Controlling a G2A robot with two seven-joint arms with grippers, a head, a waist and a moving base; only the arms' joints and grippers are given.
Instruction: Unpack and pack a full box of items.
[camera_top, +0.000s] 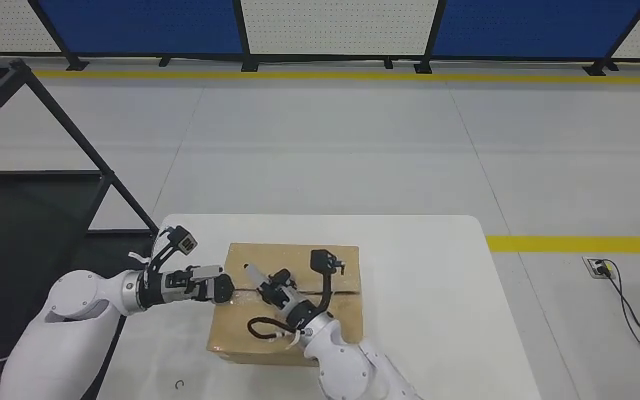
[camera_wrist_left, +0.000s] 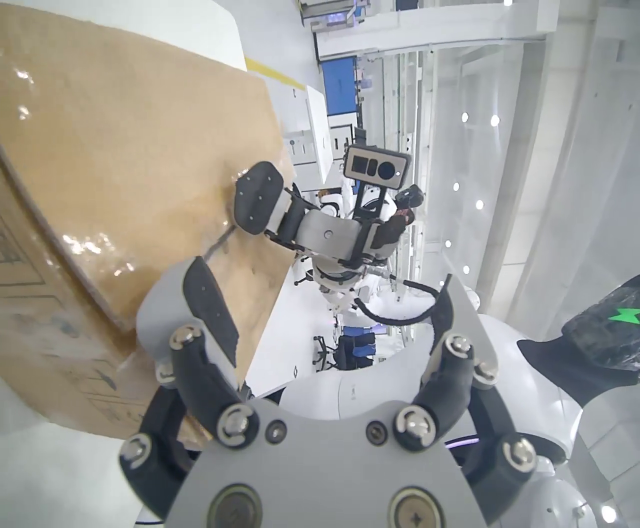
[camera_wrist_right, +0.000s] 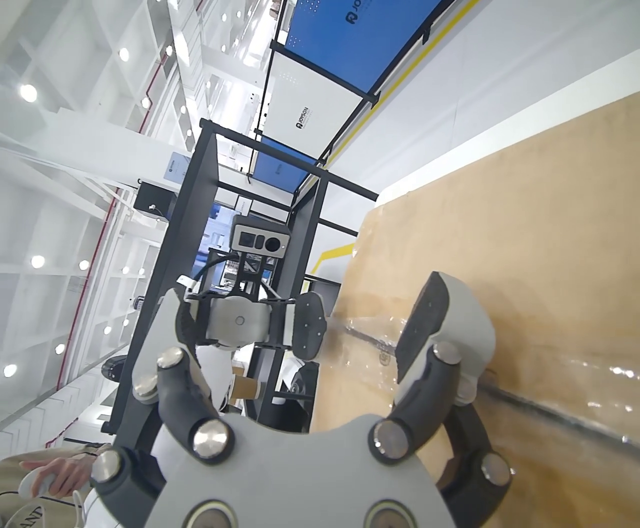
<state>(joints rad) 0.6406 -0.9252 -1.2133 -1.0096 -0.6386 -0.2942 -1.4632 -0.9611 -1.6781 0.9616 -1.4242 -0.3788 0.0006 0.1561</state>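
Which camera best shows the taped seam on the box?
Right wrist view: the seam runs plainly under clear tape. Top view shows it partly hidden by an arm; left wrist view catches just its end.

The box (camera_top: 237, 325) is sitting taped shut, hiding whatever is lying inside; my right arm (camera_top: 335, 358) is covering its near edge in the top view; in both my wrist views the box (camera_wrist_left: 125, 150) (camera_wrist_right: 525, 225) is running off the frame; the print (camera_wrist_left: 30, 280) on its side is blurring past reading; a small dark thing (camera_top: 179, 384) on the table (camera_top: 440, 300) is showing too small to tell.
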